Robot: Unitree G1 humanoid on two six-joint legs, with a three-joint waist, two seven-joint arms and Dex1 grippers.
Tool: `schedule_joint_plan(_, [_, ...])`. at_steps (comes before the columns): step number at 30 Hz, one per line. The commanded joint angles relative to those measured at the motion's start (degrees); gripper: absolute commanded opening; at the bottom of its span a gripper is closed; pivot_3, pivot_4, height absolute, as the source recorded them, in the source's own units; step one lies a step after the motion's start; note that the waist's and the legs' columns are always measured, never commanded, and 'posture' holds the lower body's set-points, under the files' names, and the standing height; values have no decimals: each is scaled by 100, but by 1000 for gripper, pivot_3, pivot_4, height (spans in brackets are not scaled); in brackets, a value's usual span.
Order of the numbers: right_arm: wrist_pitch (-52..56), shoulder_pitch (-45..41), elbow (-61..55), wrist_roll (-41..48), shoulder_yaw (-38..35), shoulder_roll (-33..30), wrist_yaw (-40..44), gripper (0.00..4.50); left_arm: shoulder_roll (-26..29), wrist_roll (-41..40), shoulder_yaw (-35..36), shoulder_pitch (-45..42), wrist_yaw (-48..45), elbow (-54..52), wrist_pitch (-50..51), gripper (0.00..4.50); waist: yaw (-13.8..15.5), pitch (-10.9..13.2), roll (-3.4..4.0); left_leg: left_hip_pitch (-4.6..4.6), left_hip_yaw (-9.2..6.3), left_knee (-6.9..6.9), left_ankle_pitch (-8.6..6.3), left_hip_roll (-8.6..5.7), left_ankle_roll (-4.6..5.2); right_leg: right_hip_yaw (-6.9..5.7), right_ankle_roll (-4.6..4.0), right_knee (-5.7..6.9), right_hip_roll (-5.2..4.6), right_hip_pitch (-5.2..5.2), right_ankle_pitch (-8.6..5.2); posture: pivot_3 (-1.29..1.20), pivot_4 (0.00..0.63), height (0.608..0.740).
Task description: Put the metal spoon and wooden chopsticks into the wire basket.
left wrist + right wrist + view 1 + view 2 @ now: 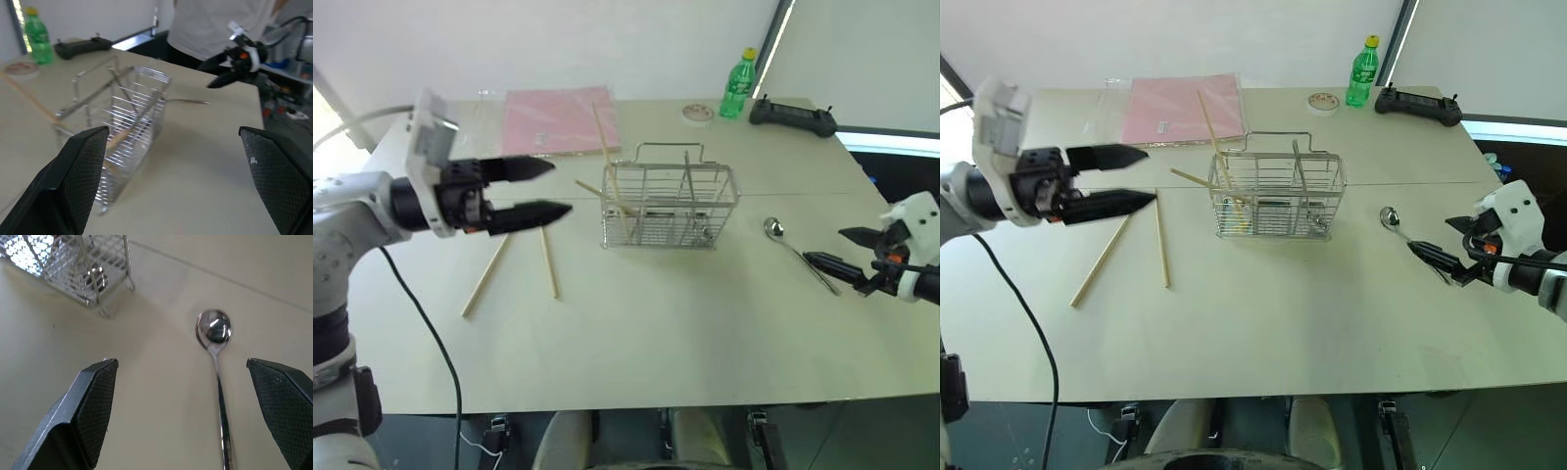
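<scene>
Right claw (1437, 259), fingers apart, hovers over the metal spoon (1408, 239) beside the wire basket (1276, 197); thin, slick handle, best pinched mid-length.

Glossy metal spoon (214, 329), shiny wire basket (670, 209), matt wooden chopsticks (485, 275), smooth matt table (685, 323)

A robotics test room or lab is indicated rather than a home. A plain pale table (636, 333) is set against bare white walls, with a dark-framed window edge (773, 49) seen beyond it. Far ahead of the right gripper (842, 250), a black handheld controller (793, 117) is laid near the table's back edge, next to a green bottle (737, 86) and a roll of tape (697, 113). Past that gripper, in the left wrist view, a standing person in a white shirt (215, 24) is seen, with cables and equipment (293, 63) beside the table.
</scene>
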Motion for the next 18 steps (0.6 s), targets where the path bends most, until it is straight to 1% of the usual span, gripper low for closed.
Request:
schedule_joint_plan(1, [-356,-445,465,-302,306,-40,285,4325,83,252,-428,188,-46,-584,-265,4497,-16,1,2,0,1,0,0,0,0,1,0,0,1,1,0,0,150,721])
schedule_joint_plan(3, [-469,-805,844,-473,539,76,287,4325,39,517,-691,329,166,-716,-361,4497,-35,3,3,1,4,7,0,0,0,5,-3,-1,2,3,2,0,150,721])
schedule_joint_plan(5, [-461,-1045,1035,-539,668,162,308,4325,52,719,-808,453,233,-788,-510,4497,-57,5,2,-2,3,16,0,0,0,5,-5,1,4,4,4,0,150,721])
schedule_joint_plan(9, [-636,-1447,1414,-827,1028,294,430,4325,-117,509,-700,499,418,-937,-513,4497,-65,9,1,-4,1,17,0,2,0,6,-6,0,8,4,4,0,150,721])
schedule_joint_plan(12, [-636,-1751,1743,-963,1291,390,591,4325,-162,537,-734,461,497,-981,-581,4497,-70,10,2,-5,2,17,0,1,1,6,-6,-1,8,4,4,0,150,721])
schedule_joint_plan(18, [-698,-2555,2888,-1475,1830,746,604,4325,-202,455,-654,227,652,-786,-503,4497,-77,12,2,-4,1,21,0,0,1,6,-6,2,12,5,5,0,150,721])
